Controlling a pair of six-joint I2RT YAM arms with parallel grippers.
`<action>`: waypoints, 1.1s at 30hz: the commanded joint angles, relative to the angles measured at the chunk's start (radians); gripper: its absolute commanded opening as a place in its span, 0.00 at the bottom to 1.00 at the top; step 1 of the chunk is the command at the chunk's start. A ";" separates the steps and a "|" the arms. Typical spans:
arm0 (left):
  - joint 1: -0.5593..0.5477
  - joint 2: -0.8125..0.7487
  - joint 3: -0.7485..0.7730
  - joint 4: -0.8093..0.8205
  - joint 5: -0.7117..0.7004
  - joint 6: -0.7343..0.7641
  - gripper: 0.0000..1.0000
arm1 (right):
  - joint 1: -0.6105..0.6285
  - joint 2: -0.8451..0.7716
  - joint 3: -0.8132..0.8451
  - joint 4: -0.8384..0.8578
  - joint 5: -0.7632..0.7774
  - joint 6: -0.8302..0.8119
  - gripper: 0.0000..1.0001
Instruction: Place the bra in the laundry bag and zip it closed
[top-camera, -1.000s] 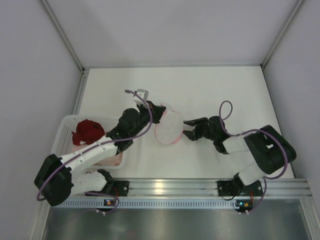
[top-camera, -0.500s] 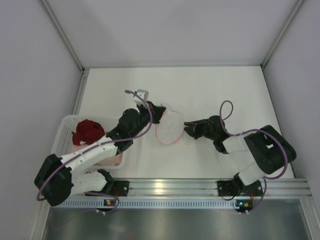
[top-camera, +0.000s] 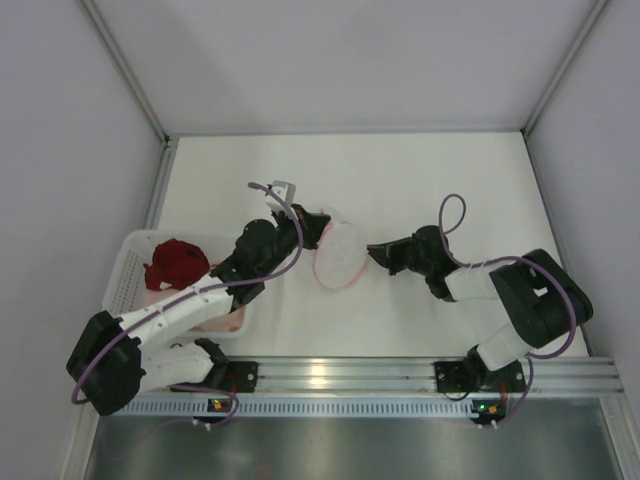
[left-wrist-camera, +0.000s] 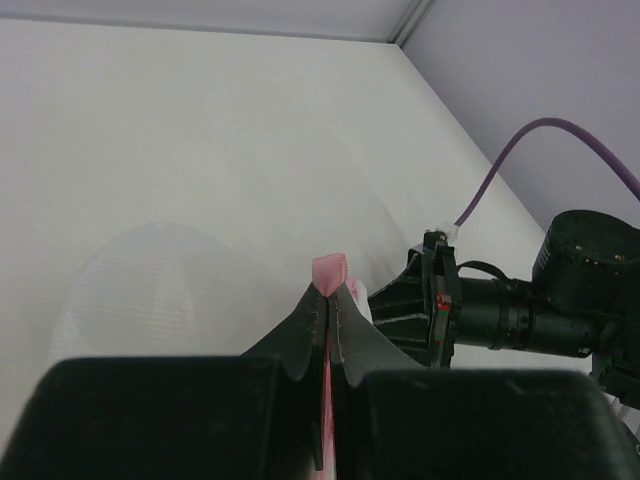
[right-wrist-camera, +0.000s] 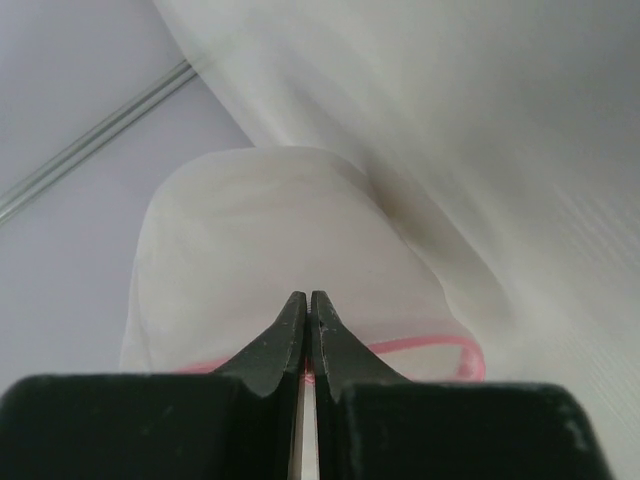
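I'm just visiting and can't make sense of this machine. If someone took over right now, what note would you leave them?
The left gripper is shut on the pink rim of the laundry bag.
The right gripper is shut at the rim's opposite side, apparently pinching it.
The bag hangs between the arms. It looks empty.
The basket holds a dark red bra and a pale pink cloth.
Done: bag held at both sides.
Left: put the bra inside and zip it closed. How far the zip has run is not visible.
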 joint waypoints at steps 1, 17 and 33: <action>-0.005 -0.045 -0.015 0.071 0.020 0.032 0.00 | -0.032 -0.041 0.080 -0.142 0.021 -0.183 0.00; -0.005 -0.221 0.192 -0.392 0.023 0.356 0.92 | -0.059 -0.291 0.406 -0.612 0.194 -0.918 0.00; -0.076 0.160 0.407 -0.375 0.292 0.160 0.83 | -0.009 -0.424 0.527 -0.796 0.433 -1.027 0.00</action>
